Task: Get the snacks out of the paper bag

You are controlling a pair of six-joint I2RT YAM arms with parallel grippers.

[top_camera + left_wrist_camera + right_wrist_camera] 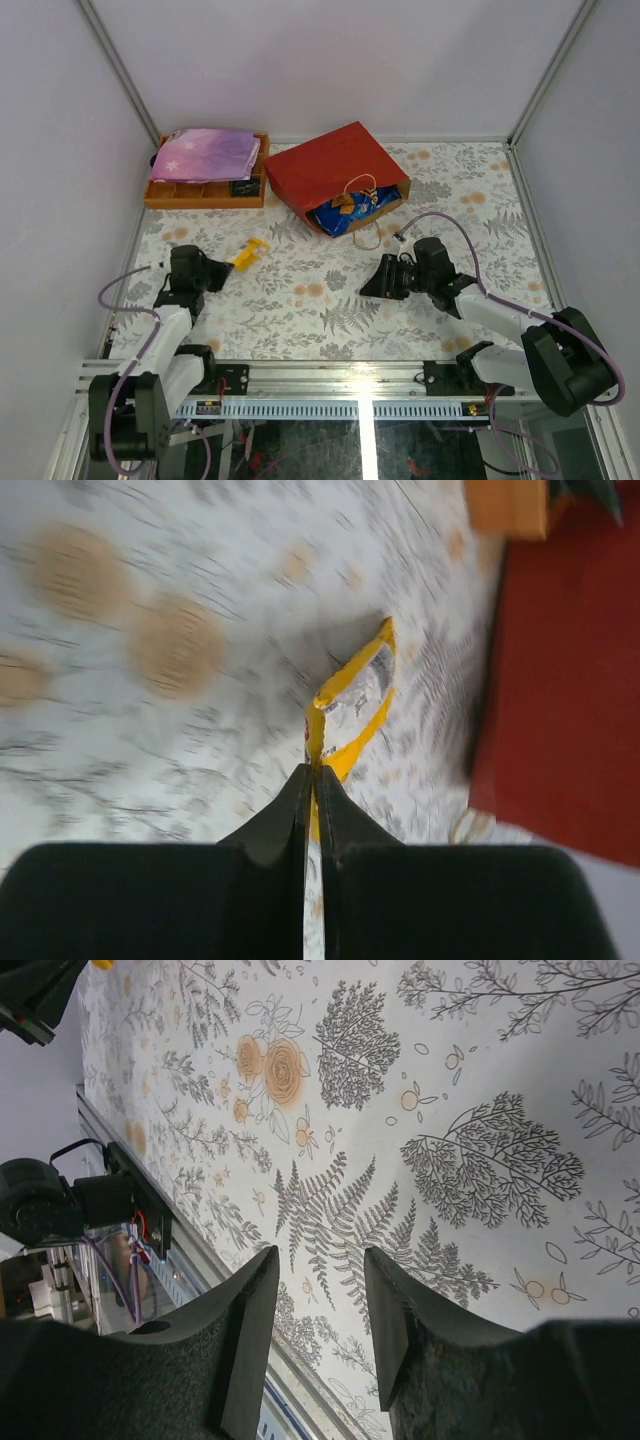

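2 fingers of the left gripper (pixel 312 772) pinch the near edge of a small yellow packet (pixel 352 702), whose long axis runs straight out ahead of them, likely for setting aside. Beyond, to its right, the paper bag (pixel 325 165) lies on its side, mouth facing the right gripper (pixel 320 1260), which is empty with its jaws apart. A blue Doritos bag (pixel 352 210) lies lengthwise across that mouth, easy to reach.

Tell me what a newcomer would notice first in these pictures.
The red paper bag lies on its side at the far middle of the table, a blue chip bag showing in its mouth. Nearer, the left gripper is shut on a small yellow packet, while the right gripper hangs open and empty.
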